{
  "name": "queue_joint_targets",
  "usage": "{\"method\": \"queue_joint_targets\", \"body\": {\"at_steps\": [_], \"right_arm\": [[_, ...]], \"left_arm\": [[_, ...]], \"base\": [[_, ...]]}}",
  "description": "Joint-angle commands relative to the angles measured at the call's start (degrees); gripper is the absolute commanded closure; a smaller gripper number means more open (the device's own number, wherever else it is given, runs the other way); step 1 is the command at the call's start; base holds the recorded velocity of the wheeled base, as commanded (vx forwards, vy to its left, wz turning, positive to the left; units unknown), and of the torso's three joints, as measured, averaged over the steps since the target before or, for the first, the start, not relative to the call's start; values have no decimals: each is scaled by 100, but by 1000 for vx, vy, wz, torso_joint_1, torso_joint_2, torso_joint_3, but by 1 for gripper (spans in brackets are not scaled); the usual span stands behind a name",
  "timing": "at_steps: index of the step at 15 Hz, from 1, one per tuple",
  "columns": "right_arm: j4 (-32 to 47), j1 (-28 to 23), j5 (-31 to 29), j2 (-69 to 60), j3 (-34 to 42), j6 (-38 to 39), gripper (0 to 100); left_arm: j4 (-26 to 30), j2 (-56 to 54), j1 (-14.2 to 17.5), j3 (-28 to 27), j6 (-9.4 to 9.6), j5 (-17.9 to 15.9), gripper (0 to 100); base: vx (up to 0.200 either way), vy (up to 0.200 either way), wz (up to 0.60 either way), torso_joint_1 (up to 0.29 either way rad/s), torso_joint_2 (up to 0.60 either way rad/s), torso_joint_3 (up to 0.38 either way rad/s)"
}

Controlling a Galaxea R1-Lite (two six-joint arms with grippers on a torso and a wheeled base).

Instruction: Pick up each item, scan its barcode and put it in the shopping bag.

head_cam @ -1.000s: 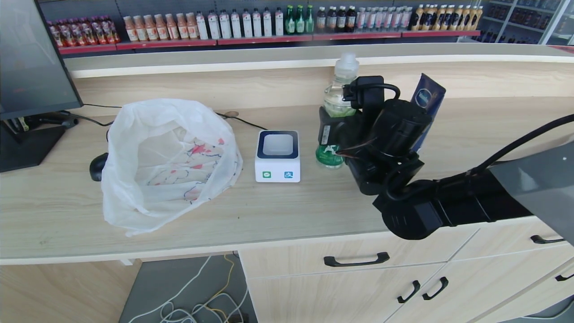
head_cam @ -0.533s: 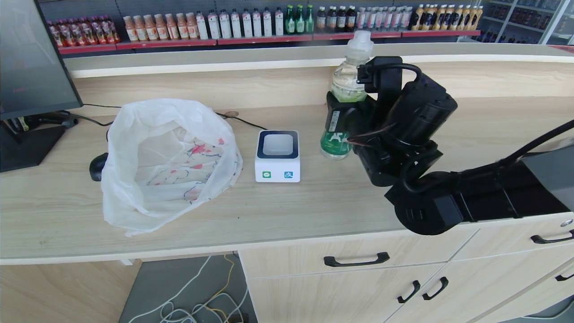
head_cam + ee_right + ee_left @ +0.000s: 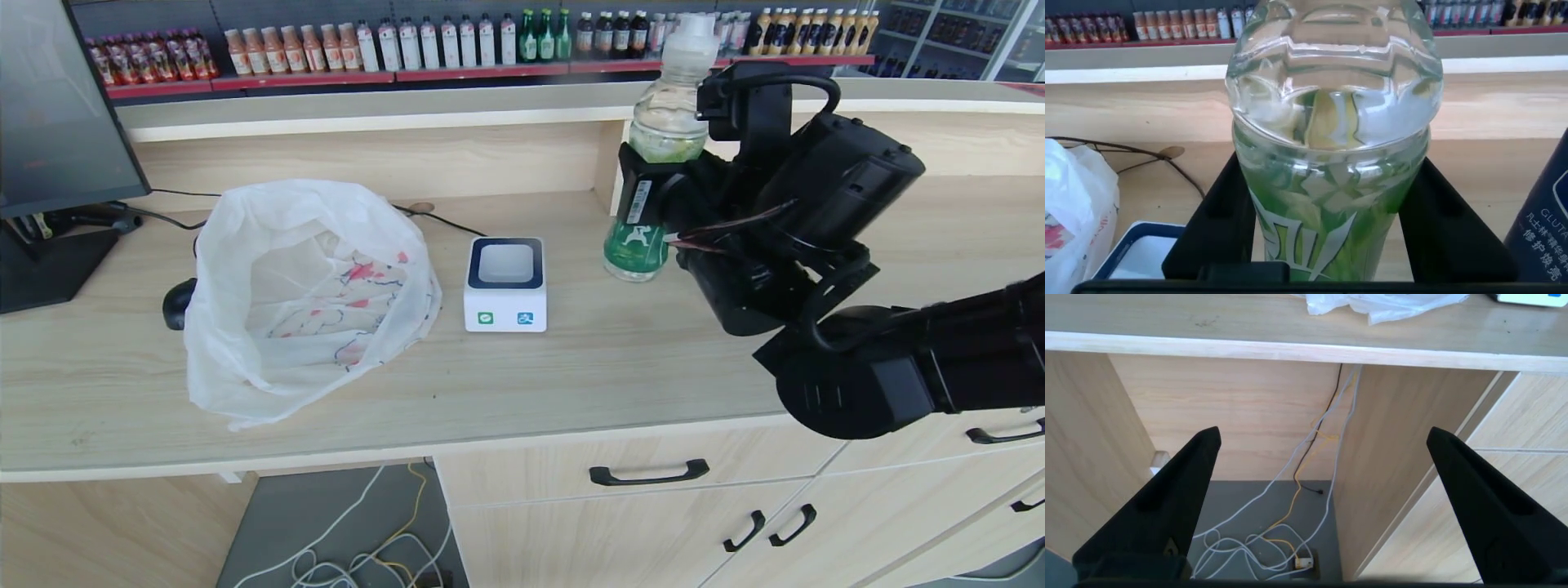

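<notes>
Half bottle (image 3: pixel 667 122) behind rt pincer (image 3: pixel 653 200).

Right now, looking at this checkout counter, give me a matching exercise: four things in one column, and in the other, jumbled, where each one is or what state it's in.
Column one:
1. bottle
2. bag
3. scanner
4. mouse

Column two:
A. white box standing between the bag and the bottle
B. gripped in the right jaws
C. lying open-mouthed on the counter
D. dark, partly hidden at the bag's left side

Pairs: 1-B, 2-C, 3-A, 4-D
</notes>
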Motion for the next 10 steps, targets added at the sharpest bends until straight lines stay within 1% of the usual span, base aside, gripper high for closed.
{"method": "queue_joint_targets", "body": {"at_steps": [1,5,6,8,10], "right_arm": [[-4,263,2,-387,259,-15,100],[-21,579,-16,-835,768,-147,100],[-39,667,-104,-941,918,-138,100],[-329,878,-429,-1064,1252,-120,100],[-689,1045,-570,-1125,1568,-164,100]], "left_arm": [[-1,0,0,0,-4,1,0],[-1,0,0,0,-4,1,0],[-1,0,-9,0,-4,1,0],[-1,0,0,0,-4,1,0],[-1,0,0,0,-4,1,0]], "base": [[0,0,0,0,0,0],[0,0,0,0,0,0],[0,0,0,0,0,0],[0,0,0,0,0,0],[0,0,0,0,0,0]]}}
